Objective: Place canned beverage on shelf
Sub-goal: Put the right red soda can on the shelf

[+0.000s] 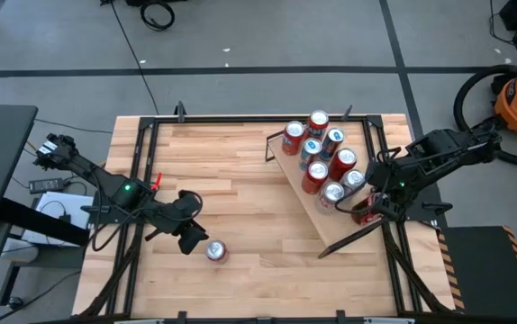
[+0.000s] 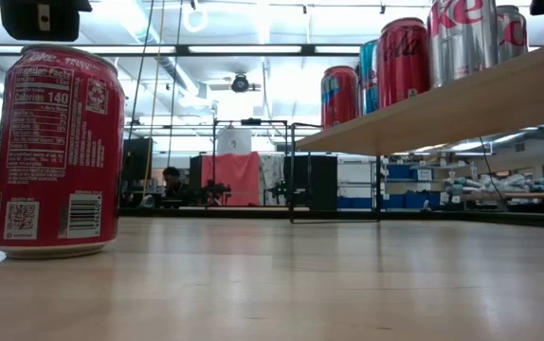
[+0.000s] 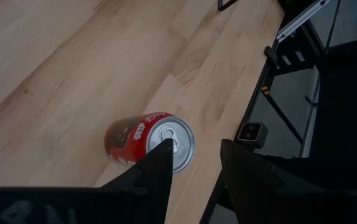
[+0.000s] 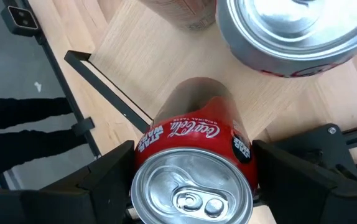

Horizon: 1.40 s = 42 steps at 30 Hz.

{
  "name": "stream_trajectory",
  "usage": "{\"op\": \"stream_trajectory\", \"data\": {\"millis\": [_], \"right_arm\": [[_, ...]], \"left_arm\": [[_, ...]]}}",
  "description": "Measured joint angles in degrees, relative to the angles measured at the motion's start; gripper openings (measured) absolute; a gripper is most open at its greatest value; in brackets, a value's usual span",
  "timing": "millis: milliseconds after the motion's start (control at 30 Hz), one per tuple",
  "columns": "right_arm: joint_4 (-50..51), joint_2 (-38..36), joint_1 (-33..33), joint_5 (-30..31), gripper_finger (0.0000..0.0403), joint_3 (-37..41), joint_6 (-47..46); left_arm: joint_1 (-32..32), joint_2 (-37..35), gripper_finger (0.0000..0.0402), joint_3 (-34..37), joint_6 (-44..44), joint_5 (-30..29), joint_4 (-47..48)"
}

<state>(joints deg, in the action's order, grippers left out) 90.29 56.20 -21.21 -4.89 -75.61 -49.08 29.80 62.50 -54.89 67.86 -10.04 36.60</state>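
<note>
High view: the right gripper (image 1: 367, 209) sits at the lower end of the sloped shelf (image 1: 305, 200), closed around a red can (image 1: 364, 214). Up the slope from it, a cluster of cans (image 1: 321, 157) stands on the board, the nearest silver one just beside the held can. The left gripper (image 1: 193, 238) hovers over the tabletop (image 1: 240, 180), with a loose can (image 1: 217, 252) just ahead of its tips.

Low view: the loose can (image 2: 57, 152) stands upright on the tabletop; the shelf (image 2: 443, 104) carries its cans well apart from it. Neither gripper can be read here.

Left wrist view: the left gripper (image 3: 194, 163) stands partly open and holds nothing; the loose can (image 3: 150, 140) lies just beyond its fingertips.

Right wrist view: the right gripper (image 4: 194, 180) has its fingers spread wide against both sides of the red can (image 4: 194, 168), a silver can (image 4: 296, 31) just ahead of it.

Judgement: the can is a rigid, thin-walled cylinder, smooth and liable to slip or dent; probably full, so moderately heavy. The sound hold is across the upper body, as taken, squeezed firmly but not hard. On the slope it may slide into its neighbours on release.
</note>
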Motion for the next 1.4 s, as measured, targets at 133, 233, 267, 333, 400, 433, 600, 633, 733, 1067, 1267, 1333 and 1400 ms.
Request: {"op": "stream_trajectory", "data": {"millis": [133, 233, 267, 333, 400, 433, 600, 633, 733, 1067, 1267, 1333, 1400], "right_arm": [[-0.07, 0.01, 0.00, 0.13, 0.0309, 0.00, 1.38], [-0.18, 0.03, 0.00, 0.27, 0.0319, 0.00, 1.55], [-0.25, 0.05, 0.00, 0.53, 0.0324, 0.00, 1.57], [-0.29, 0.22, 0.00, 1.16, 0.0333, 0.00, 1.65], [-0.24, 0.44, 0.00, 1.67, 0.0342, 0.00, 1.70], [-0.10, 0.58, 0.00, 1.69, 0.0345, 0.02, 1.70], [0.10, 1.34, 0.00, 1.88, 0.0350, 0.11, 1.77], [0.10, 1.41, 0.00, 1.87, 0.0351, 0.11, 1.76], [-0.05, 1.49, 0.24, 1.66, 0.0351, 0.11, 1.19], [-0.42, 1.45, 2.73, -1.14, 0.0352, 0.09, 0.97], [-0.86, 1.41, 3.71, -1.60, 0.0352, 0.02, 1.14], [-1.03, 1.41, 4.00, -2.03, 0.0352, -0.02, 1.25], [-0.90, 1.41, 4.27, -2.22, 0.0352, -0.38, 1.43]], "left_arm": [[0.00, 0.00, 0.0144, 0.00, 0.13, 0.00, 0.00], [0.00, 0.00, 0.0144, 0.00, 0.13, 0.00, 0.00], [0.00, 0.00, 0.0144, 0.00, 0.13, 0.00, 0.00], [0.00, 0.00, 0.0144, 0.00, 0.13, 0.00, 0.00], [0.00, 0.00, 0.0144, 0.00, 0.13, 0.00, 0.00], [0.00, 0.00, 0.0144, 0.00, 0.13, 0.00, 0.00], [0.00, 0.00, 0.0144, 0.00, 0.13, 0.00, 0.00], [0.00, 0.00, 0.0144, 0.00, 0.12, 0.00, 0.00], [0.00, 0.00, 0.0144, 0.00, 0.08, 0.00, 0.00], [0.00, 0.00, 0.0144, 0.00, 0.06, 0.00, 0.00], [0.00, 0.00, 0.0144, 0.00, 0.10, 0.00, 0.00], [0.00, 0.00, 0.0144, 0.00, 0.11, 0.00, 0.00], [0.00, 0.00, 0.0144, 0.00, 0.11, 0.00, 0.00]]}}
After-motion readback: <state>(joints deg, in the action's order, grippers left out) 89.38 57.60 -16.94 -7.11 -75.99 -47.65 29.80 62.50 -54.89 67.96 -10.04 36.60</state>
